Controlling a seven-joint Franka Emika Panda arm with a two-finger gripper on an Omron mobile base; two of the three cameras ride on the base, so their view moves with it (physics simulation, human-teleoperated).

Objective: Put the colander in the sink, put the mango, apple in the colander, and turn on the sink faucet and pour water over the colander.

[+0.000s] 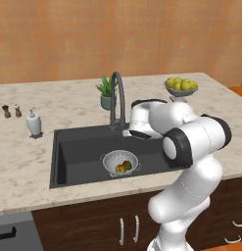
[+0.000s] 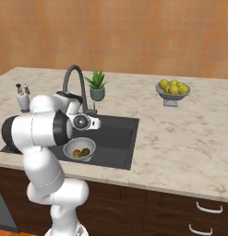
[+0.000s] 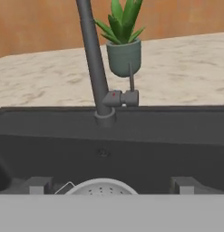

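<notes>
The white perforated colander (image 1: 120, 158) stands in the dark sink (image 1: 78, 157), near its front wall. Inside it lie the reddish-yellow apple (image 1: 120, 168) and the dark green mango (image 1: 128, 164), side by side. From the right they show again as apple (image 2: 77, 153) and mango (image 2: 86, 151) in the colander (image 2: 79, 144). The gooseneck sink faucet (image 1: 117, 95) rises behind the basin, and no water runs from it. My gripper (image 3: 111, 186) hangs open over the sink, above the colander rim (image 3: 102, 186). It faces the faucet base (image 3: 104, 113) and the upright lever (image 3: 130, 84), touching neither.
A potted plant (image 1: 108, 93) stands just behind the faucet. A bowl of yellow-green fruit (image 1: 181, 86) sits at the back right of the counter. A soap dispenser (image 1: 34, 122) and two small shakers (image 1: 11, 111) are left of the sink.
</notes>
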